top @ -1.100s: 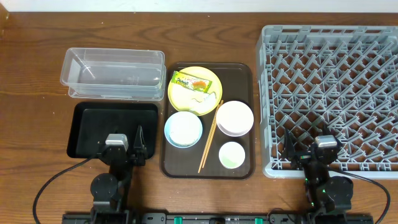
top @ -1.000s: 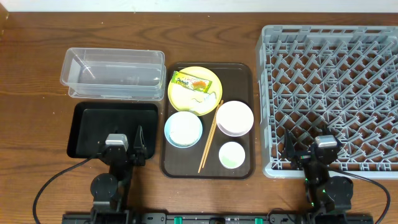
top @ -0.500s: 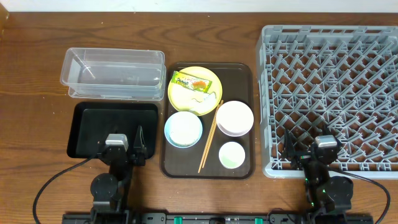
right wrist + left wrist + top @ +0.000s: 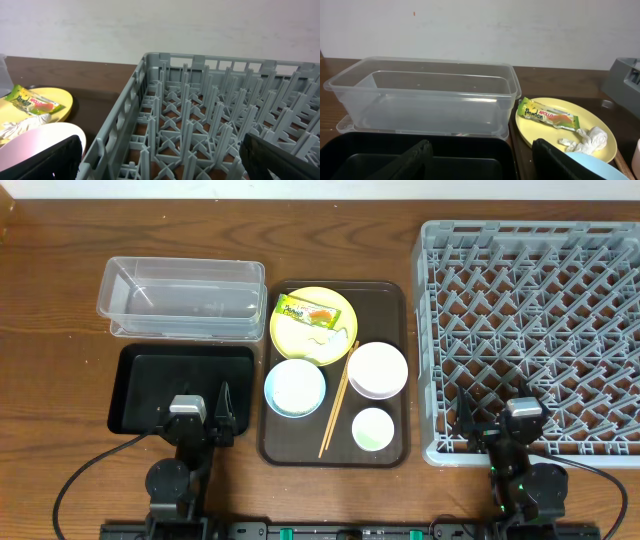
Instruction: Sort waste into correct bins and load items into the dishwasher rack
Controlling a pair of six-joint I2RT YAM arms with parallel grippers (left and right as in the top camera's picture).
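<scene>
Nothing is sorted yet: the rack (image 4: 530, 330), right of frame, holds no dishes, and the clear bin (image 4: 180, 300) and black bin (image 4: 150, 380) at left hold nothing. On the centre tray (image 4: 385, 295) wait a yellow plate (image 4: 300, 345) carrying a wrapper (image 4: 308, 312) and crumpled tissue (image 4: 335, 345), two bowls (image 4: 295, 387), a cup (image 4: 372, 429) and chopsticks (image 4: 333, 405). The left gripper (image 4: 481, 145) and right gripper (image 4: 161, 142), at the bottom edge, are part open and wide open respectively, holding nothing. The wrapper reads "Pandan"; smaller lettering above looks like "Apollo".
</scene>
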